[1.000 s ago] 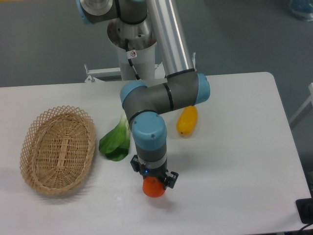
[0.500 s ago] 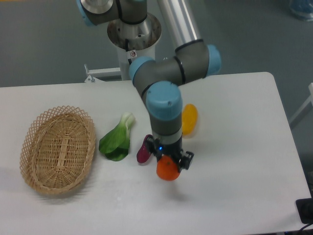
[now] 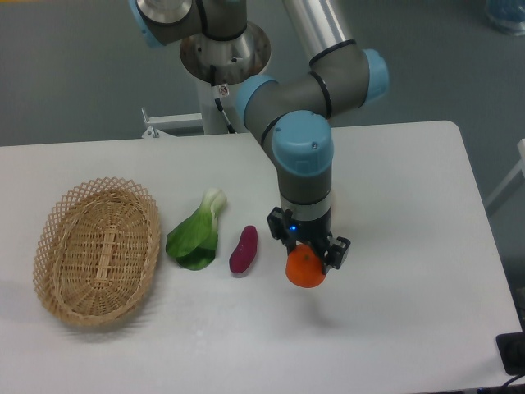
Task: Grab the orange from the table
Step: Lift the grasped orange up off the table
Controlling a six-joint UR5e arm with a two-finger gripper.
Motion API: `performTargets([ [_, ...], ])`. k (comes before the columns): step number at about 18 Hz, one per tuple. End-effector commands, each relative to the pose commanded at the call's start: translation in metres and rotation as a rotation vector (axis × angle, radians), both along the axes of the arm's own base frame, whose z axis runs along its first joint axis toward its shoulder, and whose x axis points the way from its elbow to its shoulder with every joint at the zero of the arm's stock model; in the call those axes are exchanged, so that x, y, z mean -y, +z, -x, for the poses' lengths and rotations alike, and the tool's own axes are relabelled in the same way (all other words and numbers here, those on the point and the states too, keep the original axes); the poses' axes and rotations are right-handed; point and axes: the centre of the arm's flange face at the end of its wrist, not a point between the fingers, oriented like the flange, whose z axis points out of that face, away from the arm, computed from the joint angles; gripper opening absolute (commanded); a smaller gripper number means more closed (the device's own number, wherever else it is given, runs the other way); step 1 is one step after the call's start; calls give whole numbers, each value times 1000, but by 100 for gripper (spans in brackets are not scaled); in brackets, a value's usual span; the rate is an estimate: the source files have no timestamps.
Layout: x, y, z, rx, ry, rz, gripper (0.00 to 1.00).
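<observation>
Camera: wicker basket (image 3: 97,253) empty; end effector (image 3: 308,254) grips orange (image 3: 305,268).

One orange (image 3: 305,269); one basket (image 3: 96,251); one leafy green (image 3: 195,235); one purple vegetable (image 3: 244,249).

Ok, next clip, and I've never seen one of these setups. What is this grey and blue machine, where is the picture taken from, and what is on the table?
It is a jointed robot arm, bolted behind a white table. One fixed camera looks down on it from the front and above. At the arm's end is its hand, a two-finger clamp, shut on a small orange. A shadow on the tabletop beneath the fruit suggests it is lifted clear. On the table lie an empty oval wicker basket at the picture's left, then a green leafy vegetable like bok choy, then a small purple vegetable, perhaps an eggplant or sweet potato. The arm hides whatever lies directly behind it.
</observation>
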Motion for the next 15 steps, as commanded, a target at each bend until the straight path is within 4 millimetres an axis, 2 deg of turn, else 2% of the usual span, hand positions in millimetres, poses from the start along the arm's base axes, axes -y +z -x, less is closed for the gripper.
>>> performTargets([
  [9, 10, 11, 6, -18, -19, 52, 69],
  [15, 12, 7, 6, -10, -16, 59, 69],
])
